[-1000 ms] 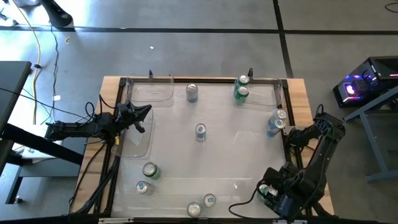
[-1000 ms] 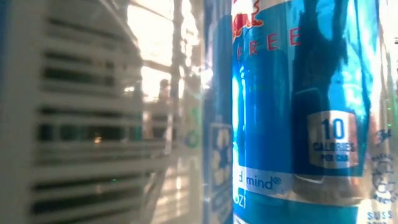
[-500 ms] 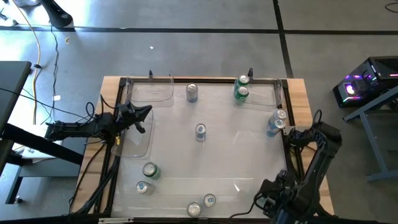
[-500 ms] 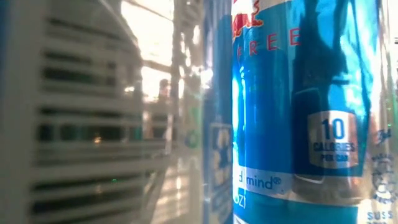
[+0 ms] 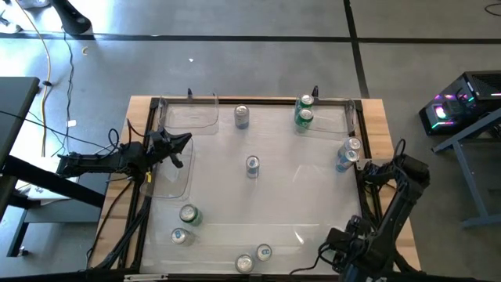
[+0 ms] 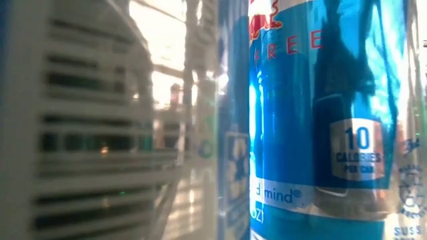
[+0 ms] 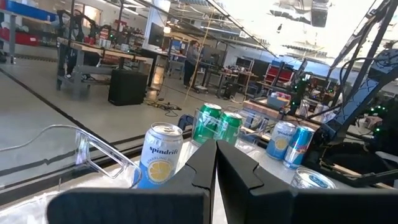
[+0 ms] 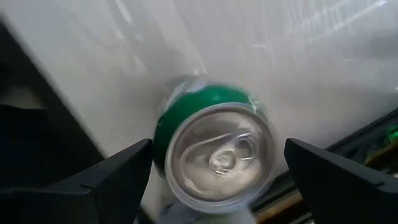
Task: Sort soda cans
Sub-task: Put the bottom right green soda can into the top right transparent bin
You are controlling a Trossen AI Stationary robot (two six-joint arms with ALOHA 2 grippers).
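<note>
The sorting looked partly done, at a guess. In the high view two green cans point(image 5: 304, 112) stood together in a clear tray point(image 5: 344, 117) at the far right corner, and two more cans point(image 5: 348, 154) waited just beside the right edge. Others were scattered — one at the far edge point(image 5: 241, 116), one mid-table point(image 5: 252, 165), four near the front point(image 5: 188, 215).

The right gripper point(image 8: 214, 163) hung at the near right corner, fingers point(image 8: 118, 177) spread wide with a green can point(image 8: 214, 146) between them, not yet pinched. That can stood upright, its long axis vertical, silver top facing the wrist camera.

The left gripper point(image 7: 216, 165) waited over the left-side tray point(image 5: 172, 176), fingers pressed together — empty.
</note>
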